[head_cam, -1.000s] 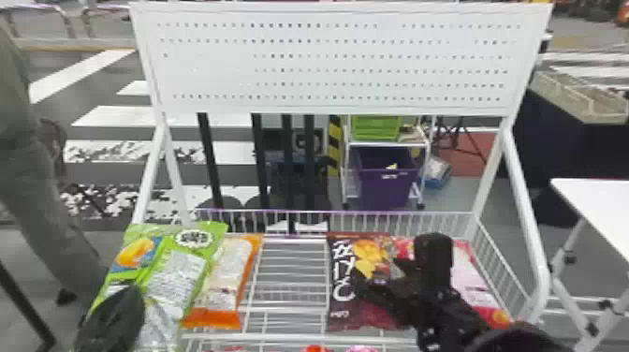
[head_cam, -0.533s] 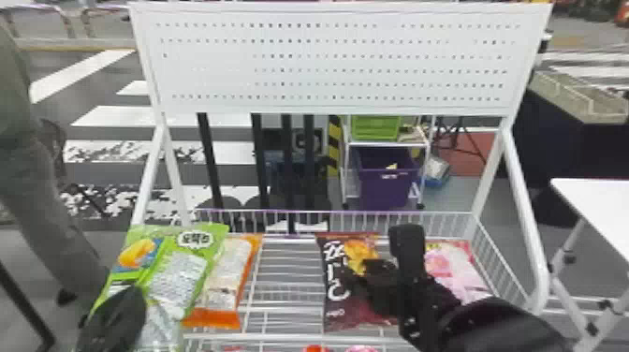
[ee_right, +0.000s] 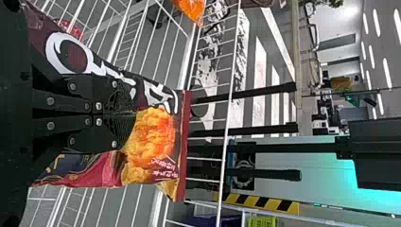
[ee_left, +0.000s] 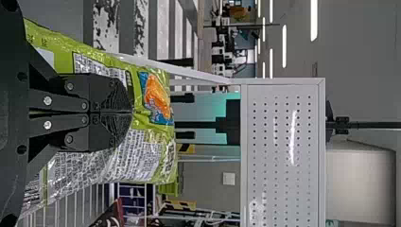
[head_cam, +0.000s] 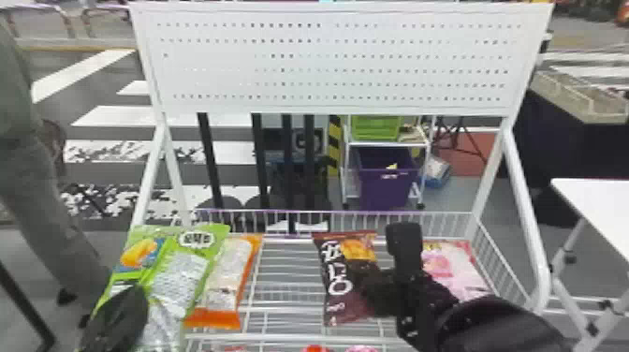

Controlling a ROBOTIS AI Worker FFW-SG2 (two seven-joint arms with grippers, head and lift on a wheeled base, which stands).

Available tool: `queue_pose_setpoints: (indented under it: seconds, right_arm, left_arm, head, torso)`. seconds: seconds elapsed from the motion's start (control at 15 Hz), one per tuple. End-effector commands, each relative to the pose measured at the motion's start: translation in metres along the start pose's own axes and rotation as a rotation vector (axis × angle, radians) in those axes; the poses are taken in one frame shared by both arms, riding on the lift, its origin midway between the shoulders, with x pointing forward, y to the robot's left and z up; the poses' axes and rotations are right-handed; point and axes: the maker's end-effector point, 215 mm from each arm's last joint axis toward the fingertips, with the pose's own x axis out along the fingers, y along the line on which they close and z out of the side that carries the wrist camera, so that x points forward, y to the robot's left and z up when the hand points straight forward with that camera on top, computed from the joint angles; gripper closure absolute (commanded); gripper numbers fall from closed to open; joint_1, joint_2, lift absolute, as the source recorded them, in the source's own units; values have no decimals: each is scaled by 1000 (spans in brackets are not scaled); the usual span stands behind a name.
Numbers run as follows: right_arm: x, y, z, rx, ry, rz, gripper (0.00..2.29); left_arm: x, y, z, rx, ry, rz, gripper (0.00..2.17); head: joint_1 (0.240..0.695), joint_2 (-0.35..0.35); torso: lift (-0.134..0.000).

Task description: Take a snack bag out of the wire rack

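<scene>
Left tool (head_cam: 135, 299), eight o'clock, pinches the green bag (head_cam: 185, 276). Right tool (head_cam: 372, 284), five o'clock, pinches the dark snack bag (head_cam: 333, 260) at the wire rack (head_cam: 398, 215).

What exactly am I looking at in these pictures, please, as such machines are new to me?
This is a robot with two black arms, each ending in a two-fingered gripper. The head view looks forward and down from its head at a white wire rack. The two wrist views come from cameras on the arms and are turned sideways. On the rack lie an orange-edged bag and, towards the robot's right, a pink bag. The left gripper appears to pinch a green snack bag, and the right gripper a dark snack bag.
</scene>
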Motion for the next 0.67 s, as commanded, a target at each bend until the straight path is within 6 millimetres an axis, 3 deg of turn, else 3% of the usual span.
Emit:
queue_pose_setpoints:
  seconds: [0.0, 0.2, 0.33, 0.6]
  right_arm:
    - [-6, -1, 8, -9, -22, -5, 2246]
    - [-36, -1, 32, -18, -96, -22, 2246]
    - [-74, -6, 41, -27, -149, -42, 2246]
    - [-149, -28, 37, -13, -231, -105, 2246]
  left_arm:
    - [0, 0, -1, 0, 1, 0, 1794]
    - [0, 0, 0, -1, 0, 1, 1794]
    - [0, 0, 0, -1, 0, 1, 1794]
    - [2, -4, -1, -4, -1, -7, 1794]
  head:
    - [499, 0]
    - [499, 0]
    - [499, 0]
    - [499, 0]
  torso:
    - [0]
    - [0]
    - [0]
    - [0]
